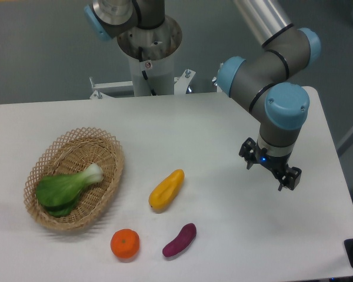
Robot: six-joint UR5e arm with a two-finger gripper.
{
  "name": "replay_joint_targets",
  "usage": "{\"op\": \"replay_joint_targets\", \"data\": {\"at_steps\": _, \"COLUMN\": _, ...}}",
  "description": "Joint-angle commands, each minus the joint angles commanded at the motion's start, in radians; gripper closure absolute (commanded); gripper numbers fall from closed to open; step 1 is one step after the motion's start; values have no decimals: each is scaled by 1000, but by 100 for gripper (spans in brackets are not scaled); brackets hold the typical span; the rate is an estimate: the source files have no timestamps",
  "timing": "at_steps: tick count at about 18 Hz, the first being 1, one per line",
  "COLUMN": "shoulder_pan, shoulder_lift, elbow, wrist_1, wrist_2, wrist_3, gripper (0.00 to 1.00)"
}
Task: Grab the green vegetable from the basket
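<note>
White table, yellow elongated fruit, orange near the front edge, purple sweet potato beside it

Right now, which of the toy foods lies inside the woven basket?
Only the green leafy vegetable with a white stem lies in the tan oval wicker basket; the others rest on the table.

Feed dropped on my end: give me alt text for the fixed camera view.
The green vegetable lies in the basket at left, while the gripper hangs far right. A yellow fruit, orange and purple sweet potato lie between.
</note>
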Motion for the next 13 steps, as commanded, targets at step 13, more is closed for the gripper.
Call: {"op": "replay_joint_targets", "data": {"at_steps": 13, "shoulder_pan": -63, "shoulder_lift": -3, "elbow": -3, "wrist_1": -2, "wrist_2": -14, "wrist_3": -164, "gripper": 0}}
